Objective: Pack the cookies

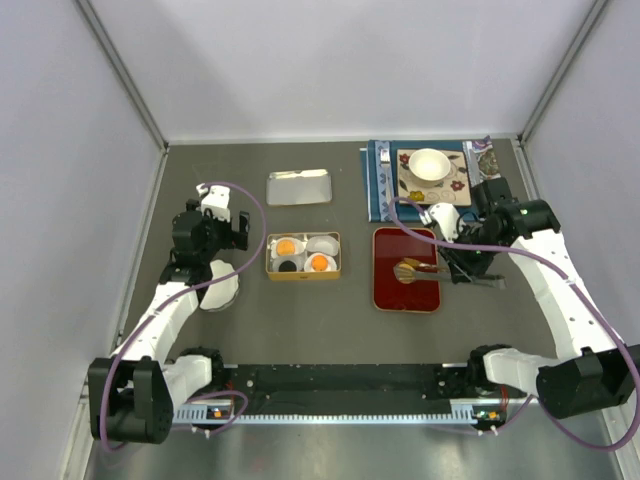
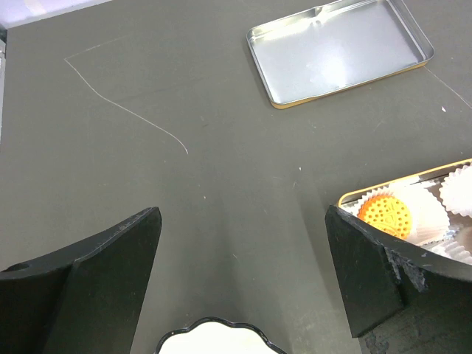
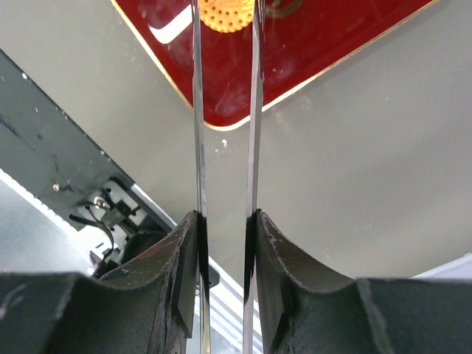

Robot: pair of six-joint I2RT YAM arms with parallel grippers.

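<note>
The worktop [image 1: 320,320] carries a red tray [image 1: 400,297] right of centre, toward the right edge. A tin [image 1: 303,277] sits mid-worktop and holds three cookies [image 1: 287,246]. My right end effector [image 1: 466,262] is clamped on metal tongs [image 3: 252,110], whose blades straddle the fourth, an orange cookie [image 3: 225,15] held above the tray. It looks light, stiff and crumbly, so I pinch it gently across its rim. My left end effector [image 1: 215,228] hangs near the left edge, fingers apart.

A lab test cell: white panel walls [image 1: 350,60] enclosing grey table [image 1: 300,320]
</note>
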